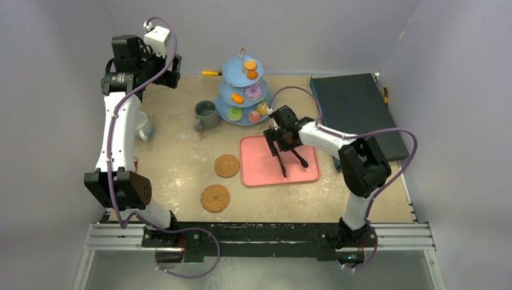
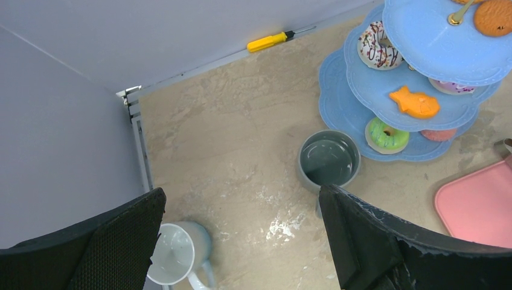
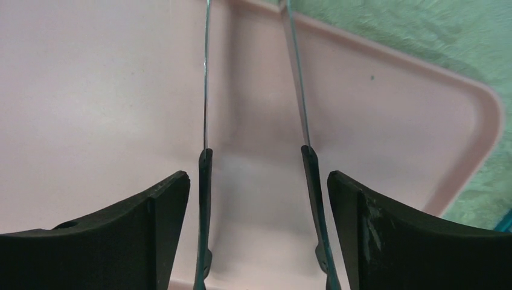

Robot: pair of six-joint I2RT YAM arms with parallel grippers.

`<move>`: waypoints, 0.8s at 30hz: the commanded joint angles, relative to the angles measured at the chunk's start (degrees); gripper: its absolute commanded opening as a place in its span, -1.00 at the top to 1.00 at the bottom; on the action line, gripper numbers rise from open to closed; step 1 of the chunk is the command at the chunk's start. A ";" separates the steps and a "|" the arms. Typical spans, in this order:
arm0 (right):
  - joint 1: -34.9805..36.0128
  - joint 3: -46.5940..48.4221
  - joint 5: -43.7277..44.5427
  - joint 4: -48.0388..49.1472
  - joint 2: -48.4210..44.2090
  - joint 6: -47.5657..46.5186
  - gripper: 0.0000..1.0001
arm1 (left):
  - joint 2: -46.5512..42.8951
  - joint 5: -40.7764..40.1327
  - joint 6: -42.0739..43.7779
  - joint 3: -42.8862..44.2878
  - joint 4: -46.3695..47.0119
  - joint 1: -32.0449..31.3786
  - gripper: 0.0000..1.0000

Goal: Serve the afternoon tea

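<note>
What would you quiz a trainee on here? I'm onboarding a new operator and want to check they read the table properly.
1. What lies on the pink tray?
2. Which stands nearer the blue stand? A) white mug B) grey-green mug
3. True or false: both woven coasters are bare.
Key: 1 black tongs; 2 B; 3 true.

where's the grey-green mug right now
In the top view the grey-green mug stands upright just left of the blue three-tier stand, with the white mug further to its left.
</note>
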 commanded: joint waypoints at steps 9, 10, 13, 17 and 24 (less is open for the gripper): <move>13.83 7.61 3.94 6.38 -5.32 6.45 -0.77 | -1.62 -0.74 0.47 0.20 -0.05 0.63 -0.98; 15.18 8.16 3.71 7.38 -3.96 7.28 -0.69 | -1.60 -0.87 0.51 0.23 -0.12 0.58 -0.99; 18.34 10.62 4.59 9.84 1.21 8.86 -0.43 | -1.78 -1.14 0.64 0.44 -0.40 0.62 -0.99; 19.62 11.46 5.78 13.98 5.91 9.11 -0.11 | -1.73 -1.62 0.83 0.44 -0.60 0.63 -0.99; 19.73 8.75 7.93 18.94 8.01 10.45 0.22 | -1.65 -2.26 0.92 -1.14 -0.60 0.70 -0.99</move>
